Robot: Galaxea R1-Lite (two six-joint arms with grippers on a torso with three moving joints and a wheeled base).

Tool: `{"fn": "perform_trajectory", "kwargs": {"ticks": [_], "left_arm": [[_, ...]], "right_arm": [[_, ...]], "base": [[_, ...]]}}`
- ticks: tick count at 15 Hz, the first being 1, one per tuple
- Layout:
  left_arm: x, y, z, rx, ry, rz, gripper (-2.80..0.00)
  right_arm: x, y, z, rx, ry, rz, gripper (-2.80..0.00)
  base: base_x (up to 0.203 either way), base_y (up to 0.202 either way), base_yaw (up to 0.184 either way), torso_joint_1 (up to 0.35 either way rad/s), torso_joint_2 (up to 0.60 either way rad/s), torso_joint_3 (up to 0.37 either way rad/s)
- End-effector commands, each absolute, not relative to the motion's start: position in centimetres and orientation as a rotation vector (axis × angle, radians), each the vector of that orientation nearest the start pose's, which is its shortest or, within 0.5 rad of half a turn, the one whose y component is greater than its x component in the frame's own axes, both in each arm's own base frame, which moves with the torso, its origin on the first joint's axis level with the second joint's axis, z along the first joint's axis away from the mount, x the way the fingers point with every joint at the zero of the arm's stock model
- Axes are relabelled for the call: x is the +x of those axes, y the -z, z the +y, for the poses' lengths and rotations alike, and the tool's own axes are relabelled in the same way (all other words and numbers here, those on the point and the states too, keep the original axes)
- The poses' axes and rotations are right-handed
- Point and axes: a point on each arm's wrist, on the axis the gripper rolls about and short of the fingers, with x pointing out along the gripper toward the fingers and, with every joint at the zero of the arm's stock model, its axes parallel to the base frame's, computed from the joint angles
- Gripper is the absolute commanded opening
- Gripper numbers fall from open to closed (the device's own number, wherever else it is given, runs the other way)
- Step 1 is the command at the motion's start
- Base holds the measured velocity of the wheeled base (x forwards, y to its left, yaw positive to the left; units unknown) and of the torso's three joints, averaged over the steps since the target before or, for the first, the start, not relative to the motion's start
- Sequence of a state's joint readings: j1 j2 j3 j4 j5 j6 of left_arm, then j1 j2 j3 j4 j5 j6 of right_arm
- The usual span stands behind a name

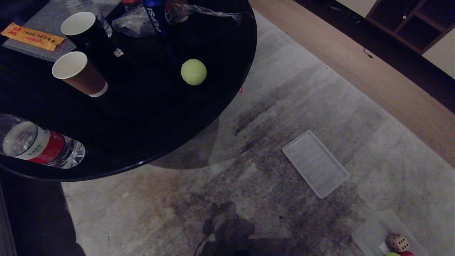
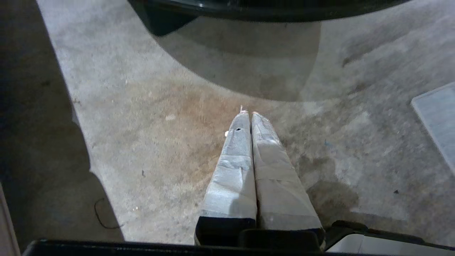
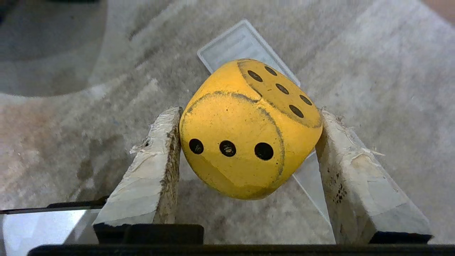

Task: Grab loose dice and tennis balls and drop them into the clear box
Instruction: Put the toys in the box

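Carry step: right gripper clamped on the yellow rounded-corner die with dark pips, not yet over the box.

The die sits pinched between both taped fingers, above the grey carpet and the flat ribbed translucent lid. The left gripper hangs idle over the carpet, fingers pressed together, nothing held. In the head view neither arm shows. The clear low-walled plastic box stands at the lower right corner on the carpet and already holds a tan die, with a tennis ball and a red die beside it, both partly cut off. One fuzzy yellow-green tennis ball lies loose on the round black table, among paper cups and a water bottle. Next move, judged: bring the right gripper over the box, not the lid, then release; the table ball remains.
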State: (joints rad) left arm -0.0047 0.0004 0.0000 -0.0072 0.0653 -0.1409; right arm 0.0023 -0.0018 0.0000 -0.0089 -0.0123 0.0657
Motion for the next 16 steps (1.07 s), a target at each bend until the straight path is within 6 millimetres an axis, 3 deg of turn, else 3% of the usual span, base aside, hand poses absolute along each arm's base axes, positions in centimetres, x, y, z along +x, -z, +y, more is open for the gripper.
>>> {"fn": "perform_trajectory", "kwargs": {"ticks": [1, 16], "left_arm": [[-2.26, -7.59, 0.16, -0.143, -0.062, -0.009, -2.8], [-2.26, -7.59, 0.16, -0.143, -0.061, -0.009, -2.8]], "right_arm": [[-2.27, -7.6, -0.03, 0.066, 0.009, -0.008, -2.8], [-2.27, -7.6, -0.03, 0.066, 0.009, -0.008, -2.8]], "base": [[0.0, 0.0, 0.0, 0.006, 0.0, 0.202], [0.0, 0.0, 0.0, 0.003, 0.0, 0.198]]}}
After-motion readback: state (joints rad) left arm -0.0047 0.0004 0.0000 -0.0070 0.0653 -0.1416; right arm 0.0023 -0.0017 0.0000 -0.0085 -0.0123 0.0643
